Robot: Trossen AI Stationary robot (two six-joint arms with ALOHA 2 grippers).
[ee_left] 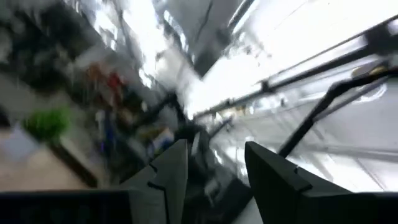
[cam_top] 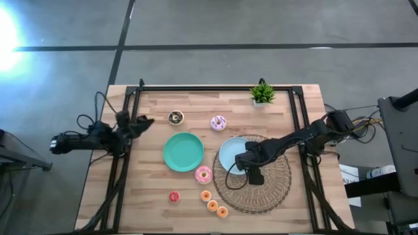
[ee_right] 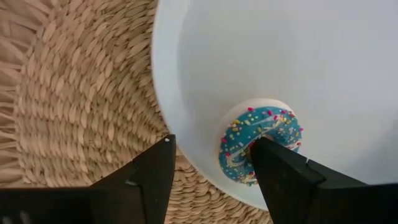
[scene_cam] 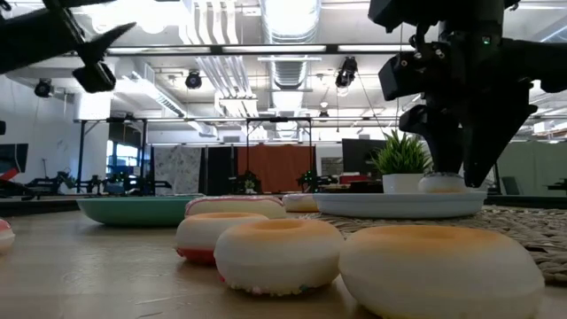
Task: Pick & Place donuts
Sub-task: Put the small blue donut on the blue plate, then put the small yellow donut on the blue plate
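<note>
Right wrist view: right gripper (ee_right: 211, 180) jaws apart above blue-frosted donut (ee_right: 258, 144) on light-blue plate (ee_right: 298, 56), apparently just placed; left gripper (ee_left: 214, 180) jaws apart, raised at the table's left edge.

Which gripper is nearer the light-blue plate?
Right. The right gripper hangs open over the light-blue plate, by a blue-frosted donut lying on it. The left gripper is open, raised at the table's left edge.

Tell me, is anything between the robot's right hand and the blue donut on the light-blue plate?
No, nothing visible is in the way. The right hand hangs open just over the blue donut, which lies near the rim of the light-blue plate. One finger already overlaps the donut's edge; whether it touches, I cannot tell.
</note>
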